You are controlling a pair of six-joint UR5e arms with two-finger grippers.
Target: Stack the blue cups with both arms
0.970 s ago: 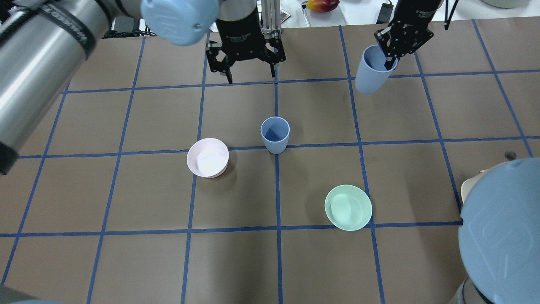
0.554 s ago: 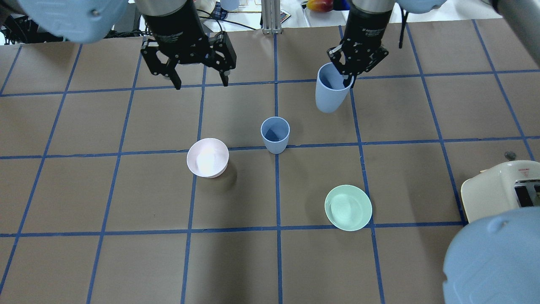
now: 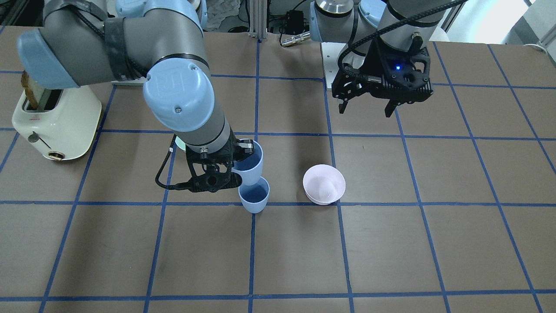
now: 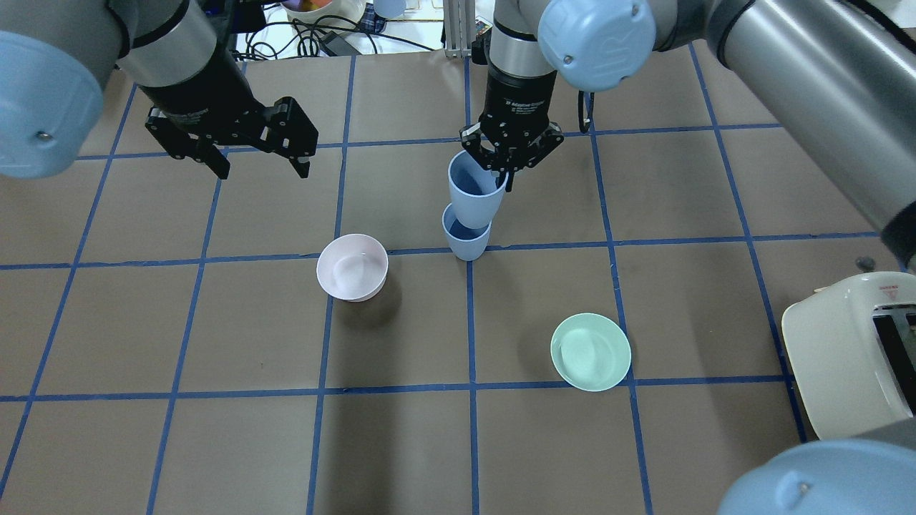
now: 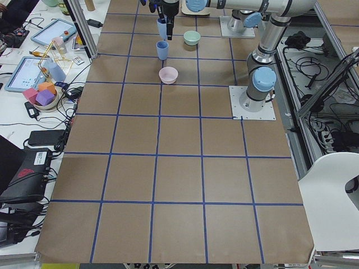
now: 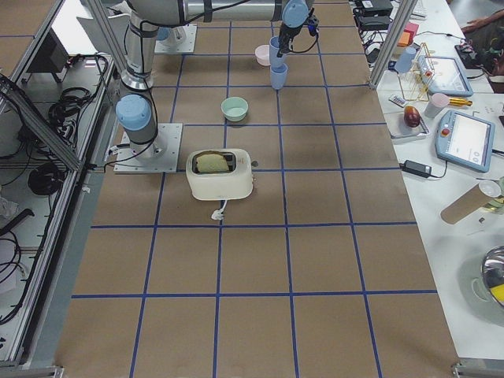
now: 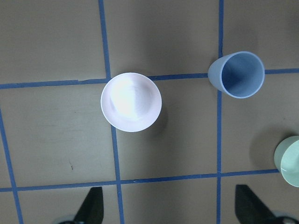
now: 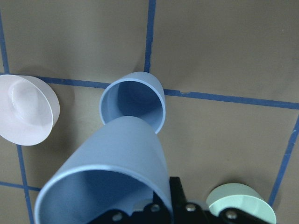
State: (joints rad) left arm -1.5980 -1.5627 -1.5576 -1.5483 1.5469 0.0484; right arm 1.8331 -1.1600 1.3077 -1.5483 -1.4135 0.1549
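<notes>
Standing blue cup (image 4: 466, 241): upright mid-table, inside bare. Held blue cup (image 4: 474, 194): tilted just above it, rim pinched by right gripper (image 4: 502, 176). Left gripper (image 4: 262, 170): spread wide, grasping nothing. Pink bowl (image 4: 352, 267), mint bowl (image 4: 590, 351): bare inside.

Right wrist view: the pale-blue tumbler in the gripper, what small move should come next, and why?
Probably lower the held pale-blue tapered tumbler slightly, centring it as it goes. The right gripper pinches its rim, and its base hangs over the mouth of the standing pale-blue tumbler, apparently a bit off-centre and not yet seated.
</notes>
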